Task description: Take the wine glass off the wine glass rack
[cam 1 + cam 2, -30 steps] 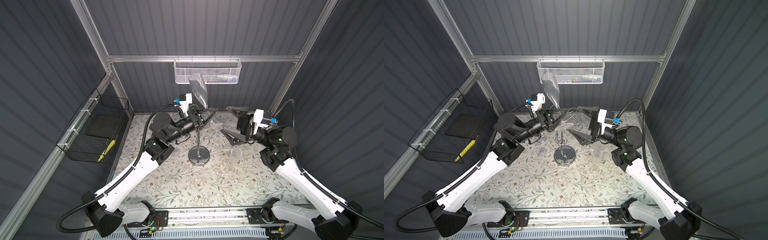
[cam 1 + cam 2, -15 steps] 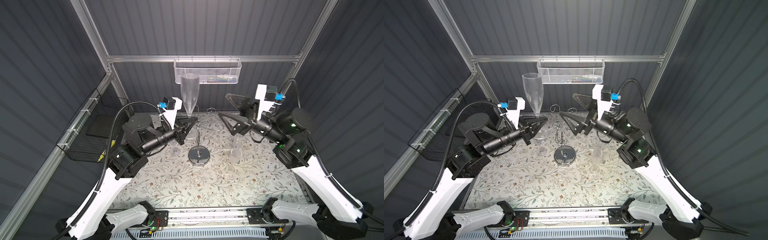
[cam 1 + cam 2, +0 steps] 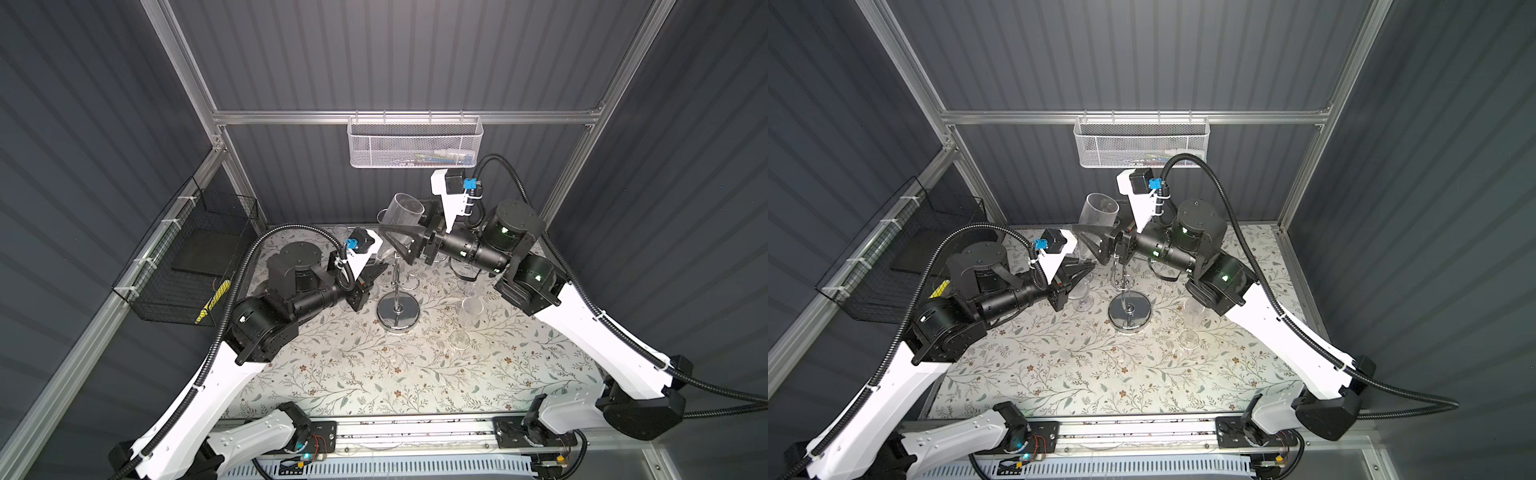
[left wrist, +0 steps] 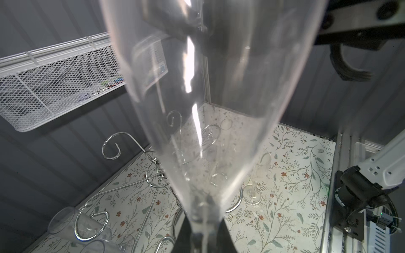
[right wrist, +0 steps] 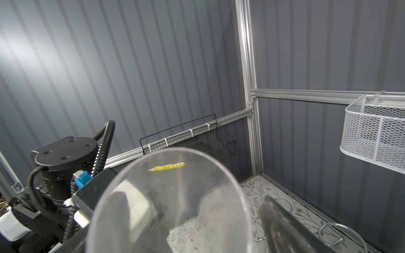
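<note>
A clear wine glass (image 3: 400, 218) (image 3: 1097, 212) hangs in the air above the chrome wine glass rack (image 3: 398, 316) (image 3: 1129, 312), off its arms and tilted. My left gripper (image 3: 381, 268) (image 3: 1087, 269) is shut on its stem; the left wrist view shows the bowl (image 4: 208, 109) rising from the dark fingers (image 4: 186, 237). My right gripper (image 3: 405, 227) (image 3: 1096, 235) stands open with one finger on each side of the bowl. In the right wrist view the rim (image 5: 166, 197) fills the foreground, and one finger (image 5: 282, 225) sits just apart from it.
Another clear glass (image 3: 471, 309) (image 3: 1192, 309) stands on the floral mat right of the rack, and one (image 3: 1082, 297) stands left of it. A white mesh basket (image 3: 415, 141) hangs on the back wall and a black wire basket (image 3: 191, 266) on the left wall.
My left gripper has carried the glass down and to the left, tilting it. My right gripper has swung left and now straddles the bowl.
</note>
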You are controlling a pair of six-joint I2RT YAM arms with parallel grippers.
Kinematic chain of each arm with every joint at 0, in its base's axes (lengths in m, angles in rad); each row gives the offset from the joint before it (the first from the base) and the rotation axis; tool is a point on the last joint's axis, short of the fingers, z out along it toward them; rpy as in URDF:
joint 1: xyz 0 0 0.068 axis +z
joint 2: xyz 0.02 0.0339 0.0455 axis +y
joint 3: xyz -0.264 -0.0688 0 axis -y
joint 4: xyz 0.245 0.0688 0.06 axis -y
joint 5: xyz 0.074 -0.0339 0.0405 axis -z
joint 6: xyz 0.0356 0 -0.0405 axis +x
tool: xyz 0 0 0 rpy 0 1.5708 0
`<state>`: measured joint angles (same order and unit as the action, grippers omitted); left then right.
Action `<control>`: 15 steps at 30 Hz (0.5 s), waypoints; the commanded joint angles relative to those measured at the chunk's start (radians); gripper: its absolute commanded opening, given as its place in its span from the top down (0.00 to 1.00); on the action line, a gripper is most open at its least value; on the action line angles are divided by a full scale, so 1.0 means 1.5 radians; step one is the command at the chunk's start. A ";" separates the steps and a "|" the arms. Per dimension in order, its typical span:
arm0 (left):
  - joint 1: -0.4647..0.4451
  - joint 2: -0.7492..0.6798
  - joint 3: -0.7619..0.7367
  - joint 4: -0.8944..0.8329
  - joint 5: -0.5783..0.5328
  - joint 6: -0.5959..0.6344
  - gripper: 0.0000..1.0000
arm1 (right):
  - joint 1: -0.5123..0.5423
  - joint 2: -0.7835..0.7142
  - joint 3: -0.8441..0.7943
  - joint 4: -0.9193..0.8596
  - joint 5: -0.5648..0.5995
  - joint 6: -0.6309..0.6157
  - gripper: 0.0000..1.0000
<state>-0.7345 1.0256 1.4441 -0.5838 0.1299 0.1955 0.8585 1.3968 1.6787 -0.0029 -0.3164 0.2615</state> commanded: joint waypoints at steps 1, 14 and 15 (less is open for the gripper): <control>-0.002 -0.009 -0.009 0.006 -0.005 0.032 1.00 | 0.002 -0.005 -0.004 0.042 0.005 0.011 0.09; -0.002 -0.024 -0.041 0.015 0.011 0.028 0.70 | 0.002 -0.061 -0.106 0.137 0.001 -0.004 0.47; -0.002 -0.028 -0.046 0.018 0.013 0.026 0.64 | 0.002 -0.067 -0.114 0.142 0.001 -0.004 0.48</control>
<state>-0.7345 1.0092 1.3975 -0.5758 0.1299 0.2314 0.8650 1.3270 1.5295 0.1379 -0.3199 0.2710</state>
